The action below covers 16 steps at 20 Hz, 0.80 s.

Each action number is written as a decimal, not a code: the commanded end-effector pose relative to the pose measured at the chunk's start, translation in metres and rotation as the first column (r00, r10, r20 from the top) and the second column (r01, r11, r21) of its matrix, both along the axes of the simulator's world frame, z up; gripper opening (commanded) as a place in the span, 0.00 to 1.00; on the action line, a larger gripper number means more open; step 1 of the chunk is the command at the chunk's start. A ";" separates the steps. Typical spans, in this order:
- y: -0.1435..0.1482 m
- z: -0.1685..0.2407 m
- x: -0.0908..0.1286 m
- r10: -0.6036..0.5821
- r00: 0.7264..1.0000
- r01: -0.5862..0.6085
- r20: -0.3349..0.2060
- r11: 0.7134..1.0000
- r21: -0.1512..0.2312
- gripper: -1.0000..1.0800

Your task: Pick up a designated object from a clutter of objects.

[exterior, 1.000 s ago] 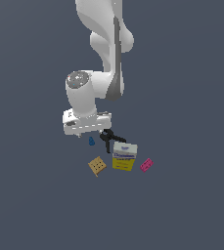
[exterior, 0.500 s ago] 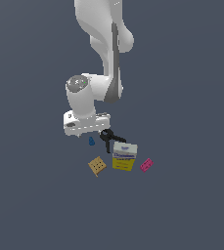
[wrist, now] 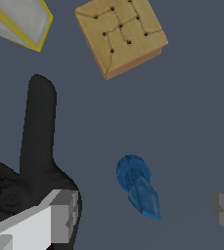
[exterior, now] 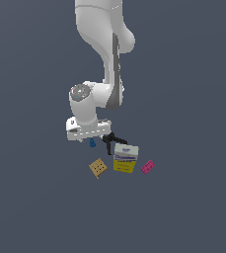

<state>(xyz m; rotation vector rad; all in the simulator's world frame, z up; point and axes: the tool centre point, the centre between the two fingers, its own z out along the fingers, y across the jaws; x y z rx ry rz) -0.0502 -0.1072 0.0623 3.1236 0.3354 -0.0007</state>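
Your gripper (wrist: 142, 215) is holding its jaws spread apart, with the tiny blue piece (wrist: 137, 185) lying between the fingertips (wrist: 62, 215), touching neither. The black clamp (wrist: 28, 161) is sitting just beside one finger, while the tan holed square (wrist: 121, 34) and the white-yellow-blue box (wrist: 16, 20) are lying farther out; in the exterior view the pink brick (exterior: 147, 167) is resting past the box toward that view's right.

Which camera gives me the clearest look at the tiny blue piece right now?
The wrist view: the blue piece lies large and unobstructed between the open jaws, its tapered shape plain. The exterior view shows only a small blue speck just under the gripper.
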 end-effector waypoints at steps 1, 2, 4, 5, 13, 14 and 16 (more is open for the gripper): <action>0.000 -0.011 0.000 0.000 1.000 0.000 0.000 1.000 0.000 0.96; 0.000 -0.014 0.000 0.000 1.000 0.000 0.000 1.000 0.000 0.96; 0.000 -0.018 0.000 0.001 1.000 -0.001 0.000 1.000 0.000 0.96; 0.000 -0.019 0.000 0.001 1.000 -0.001 0.000 1.000 0.000 0.96; 0.000 -0.020 0.000 0.001 1.000 -0.001 0.000 1.000 0.000 0.00; 0.000 -0.020 0.000 0.001 1.000 -0.001 0.000 1.000 0.000 0.00; 0.000 -0.020 0.000 0.001 1.000 -0.001 0.000 1.000 0.000 0.00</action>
